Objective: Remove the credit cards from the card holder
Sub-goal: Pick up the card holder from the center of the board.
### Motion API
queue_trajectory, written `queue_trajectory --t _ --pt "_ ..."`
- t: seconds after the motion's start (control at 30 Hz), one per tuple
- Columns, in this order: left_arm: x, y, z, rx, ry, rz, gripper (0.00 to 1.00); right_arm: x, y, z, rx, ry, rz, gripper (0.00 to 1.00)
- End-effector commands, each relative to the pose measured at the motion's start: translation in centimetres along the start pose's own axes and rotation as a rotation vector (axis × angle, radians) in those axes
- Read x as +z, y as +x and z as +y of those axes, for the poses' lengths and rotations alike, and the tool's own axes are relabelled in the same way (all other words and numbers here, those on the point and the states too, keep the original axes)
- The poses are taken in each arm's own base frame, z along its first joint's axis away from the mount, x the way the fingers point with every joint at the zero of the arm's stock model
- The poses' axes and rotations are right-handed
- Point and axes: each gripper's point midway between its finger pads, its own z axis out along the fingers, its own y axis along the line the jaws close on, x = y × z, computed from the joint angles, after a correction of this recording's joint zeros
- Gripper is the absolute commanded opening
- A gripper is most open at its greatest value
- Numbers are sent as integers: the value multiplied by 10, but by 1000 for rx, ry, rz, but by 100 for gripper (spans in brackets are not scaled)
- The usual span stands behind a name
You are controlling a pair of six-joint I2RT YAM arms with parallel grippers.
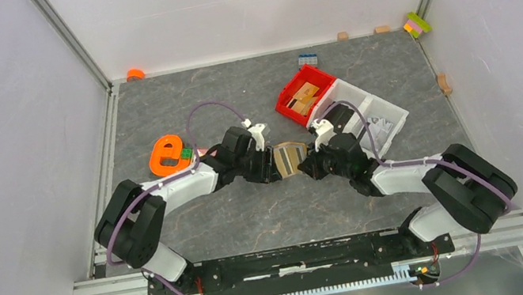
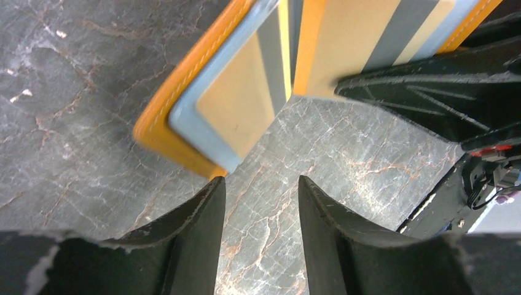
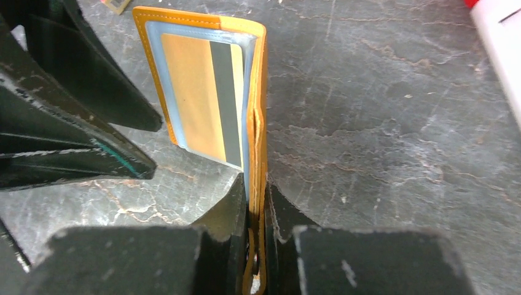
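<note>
The orange card holder [image 1: 291, 158] hangs unfolded above the table between my two grippers. My right gripper [image 3: 257, 198] is shut on the card holder's [image 3: 258, 92] edge and holds it upright. A credit card [image 3: 196, 92], tan with a dark grey stripe, sits in the pale blue-grey slot. In the left wrist view the card holder [image 2: 190, 123] shows two such cards [image 2: 236, 104], one on each flap. My left gripper [image 2: 261, 184] is open just below the holder's corner, with only bare table between its fingers. In the top view the left gripper [image 1: 269, 164] is right beside the holder.
A red bin [image 1: 291, 102] with tan cards and a white bin [image 1: 389, 114] stand behind the right arm. An orange e-shaped object [image 1: 167, 155] lies behind the left arm. Small blocks [image 1: 342, 36] and coloured bricks [image 1: 416, 24] line the back wall.
</note>
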Motion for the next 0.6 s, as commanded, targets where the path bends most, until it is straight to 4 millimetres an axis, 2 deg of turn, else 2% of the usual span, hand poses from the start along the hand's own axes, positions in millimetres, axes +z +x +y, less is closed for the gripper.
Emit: queue_trajectory --t 0.0,0.1,0.2,0.33,0.43,0.5,0.57 --pt "8 -6 -4 1 48 -31 51 2 -4 18 55 -110 -13 0" --pt "14 -13 0 2 32 -53 50 2 -4 19 60 -122 -11 0" --pt "10 -17 15 -26 -49 -85 52 1 -5 16 63 -112 -13 0" --pt "-15 -30 18 -34 -64 -210 59 1 -4 11 59 -91 -7 0" --pt "-35 -39 19 -16 -82 -307 72 1 -3 11 55 -90 -4 0" --pt "-37 -38 23 -3 -80 -336 79 1 -3 10 53 -87 -3 0" --pt "-30 -35 27 -18 -59 -312 79 2 -2 10 53 -85 -1 0"
